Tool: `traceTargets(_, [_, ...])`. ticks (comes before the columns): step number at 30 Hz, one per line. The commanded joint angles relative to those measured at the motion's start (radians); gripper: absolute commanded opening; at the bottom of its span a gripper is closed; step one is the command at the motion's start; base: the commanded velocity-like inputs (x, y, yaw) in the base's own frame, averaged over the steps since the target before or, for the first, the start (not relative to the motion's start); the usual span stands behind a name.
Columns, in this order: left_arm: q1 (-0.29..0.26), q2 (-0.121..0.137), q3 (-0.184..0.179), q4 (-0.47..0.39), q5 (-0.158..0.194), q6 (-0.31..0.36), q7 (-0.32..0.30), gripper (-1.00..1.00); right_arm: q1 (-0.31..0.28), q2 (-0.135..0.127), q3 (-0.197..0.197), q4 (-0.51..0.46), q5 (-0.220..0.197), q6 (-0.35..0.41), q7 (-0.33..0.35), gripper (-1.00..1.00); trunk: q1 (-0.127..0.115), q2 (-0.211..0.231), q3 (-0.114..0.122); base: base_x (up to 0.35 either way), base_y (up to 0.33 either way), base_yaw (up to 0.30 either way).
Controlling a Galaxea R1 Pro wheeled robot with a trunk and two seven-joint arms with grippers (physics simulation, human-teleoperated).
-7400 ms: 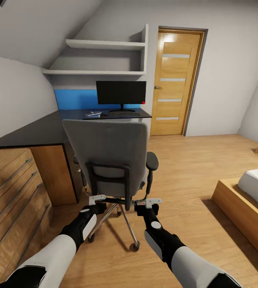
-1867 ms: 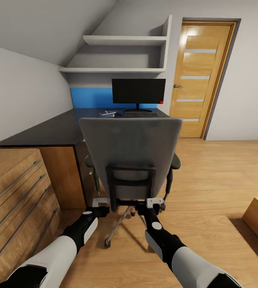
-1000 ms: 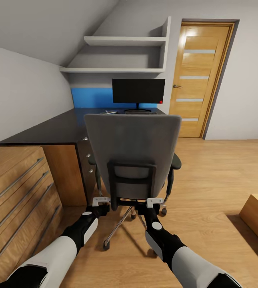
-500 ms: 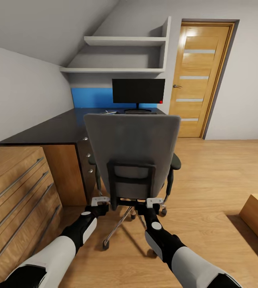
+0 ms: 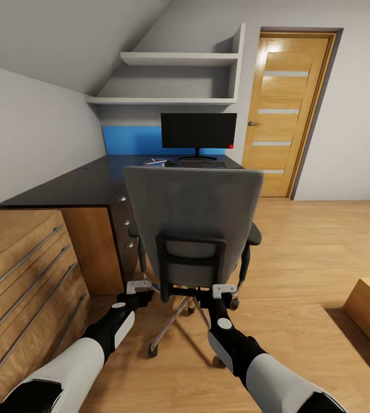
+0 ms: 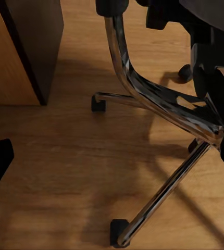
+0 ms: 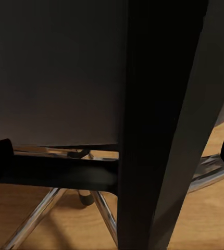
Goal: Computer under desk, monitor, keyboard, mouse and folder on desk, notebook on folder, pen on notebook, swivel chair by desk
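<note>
Facing the desk (image 5: 70, 186), grey-backed swivel chair (image 5: 191, 212) on chrome legs; right jaws spread, left jaws unreadable.

Attic bedroom w/ home-office corner: sloped ceiling, wood floor (image 5: 299, 246), panelled door (image 5: 285, 109). Dark desk (image 5: 76, 186) w/ monitor (image 5: 198, 131), grey swivel chair (image 5: 193, 221), wall shelves (image 5: 179, 58) above. Wooden drawer unit (image 5: 18, 269) on the left.
</note>
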Motion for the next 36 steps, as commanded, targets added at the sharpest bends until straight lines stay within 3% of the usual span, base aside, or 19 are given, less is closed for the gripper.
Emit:
traceTargets(1, [0.0, 0.001, -0.008, -0.002, 0.01, 0.005, 0.008, 1.0, -0.001, 0.0, 0.008, 0.002, -0.01, -0.006, -0.006, 1.0, 0.0, 0.0, -0.001, -0.087, 0.0, 0.0])
traceTargets(8, [0.0, 0.001, -0.008, -0.002, 0.01, 0.006, 0.008, 1.0, -0.001, 0.0, 0.008, 0.002, -0.01, -0.006, -0.006, 1.0, 0.0, 0.0, -0.001, -0.221, 0.0, 0.0])
traceTargets(25, [0.0, -0.01, -0.016, 0.007, 0.006, 0.004, -0.004, 1.0, -0.001, 0.0, 0.015, 0.003, -0.006, -0.001, 0.001, 1.0, 0.0, 0.0, -0.001, -0.011, 0.0, 0.0])
traceTargets(27, [0.0, -0.011, -0.017, 0.008, 0.006, 0.004, -0.016, 1.0, -0.001, 0.0, 0.016, 0.003, -0.006, -0.001, 0.002, 1.0, 0.0, 0.0, -0.001, 0.0, 0.0, 0.0])
traceTargets(34, [0.0, -0.024, -0.017, 0.027, 0.002, 0.006, -0.155, 1.0, -0.001, 0.0, 0.017, 0.003, -0.005, -0.002, 0.003, 1.0, 0.0, 0.0, -0.001, 0.0, 0.0, 0.0])
traceTargets(36, [0.0, -0.025, -0.017, 0.029, 0.002, 0.006, -0.17, 1.0, -0.001, 0.0, 0.017, 0.003, -0.005, -0.002, 0.003, 1.0, 0.0, 0.0, -0.001, 0.0, 0.0, 0.0])
